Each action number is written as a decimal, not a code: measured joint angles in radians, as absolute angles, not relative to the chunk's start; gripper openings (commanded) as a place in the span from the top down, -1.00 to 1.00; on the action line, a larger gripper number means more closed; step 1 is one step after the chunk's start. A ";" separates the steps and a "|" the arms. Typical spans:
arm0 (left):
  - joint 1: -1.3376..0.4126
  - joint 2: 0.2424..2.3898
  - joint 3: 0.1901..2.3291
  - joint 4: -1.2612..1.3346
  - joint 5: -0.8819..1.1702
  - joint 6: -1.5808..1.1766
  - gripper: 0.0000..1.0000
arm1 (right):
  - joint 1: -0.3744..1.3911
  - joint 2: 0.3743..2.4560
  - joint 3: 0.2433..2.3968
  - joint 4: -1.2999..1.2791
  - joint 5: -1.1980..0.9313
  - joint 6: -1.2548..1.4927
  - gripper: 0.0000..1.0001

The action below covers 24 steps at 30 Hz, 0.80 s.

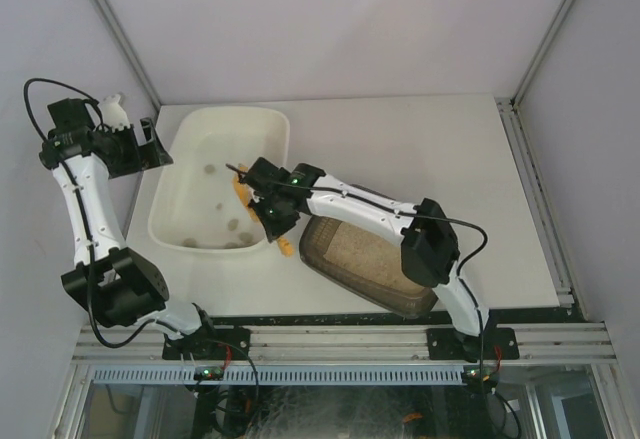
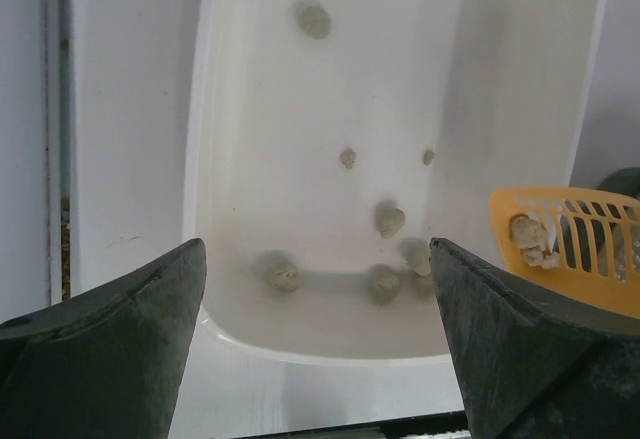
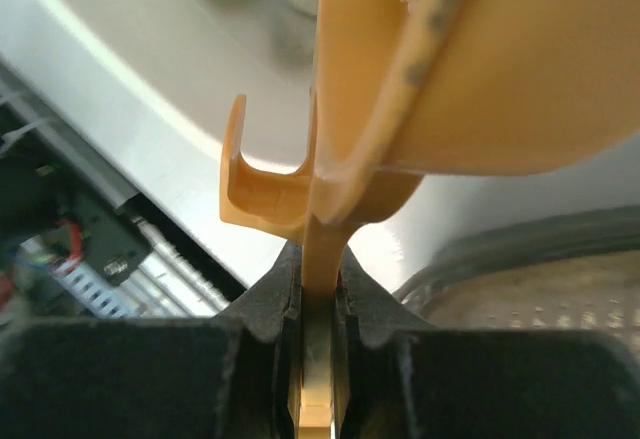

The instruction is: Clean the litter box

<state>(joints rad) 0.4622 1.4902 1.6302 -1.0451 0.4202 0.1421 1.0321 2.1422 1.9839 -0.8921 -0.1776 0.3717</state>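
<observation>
Look for the box at five o'clock on the table, just beside the tub. Expect stiff plastic, heavy with loose litter; grip the rim, keep level. Pinching the scoop handle with the right pincer; holding the left pincer spread, empty. Catch the clumps in the scoop from both wrists.

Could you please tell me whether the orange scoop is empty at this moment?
No, the left wrist view shows pale clumps sitting on the orange scoop near its slots.
</observation>
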 measured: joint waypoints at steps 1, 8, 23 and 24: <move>0.465 1.490 1.630 -1.041 0.414 0.141 -0.92 | 1.048 2.159 2.022 -0.942 -0.121 0.352 1.00; 0.470 1.490 1.624 -1.018 0.399 0.139 -0.93 | 1.181 2.291 2.228 -1.116 0.290 0.207 1.00; 0.472 1.491 1.612 -1.023 0.500 0.171 -0.99 | 1.272 2.341 2.224 -1.169 0.697 0.085 1.00; 0.472 1.492 1.618 -1.022 0.525 0.175 -0.99 | 1.272 2.337 2.217 -1.162 0.719 0.083 1.00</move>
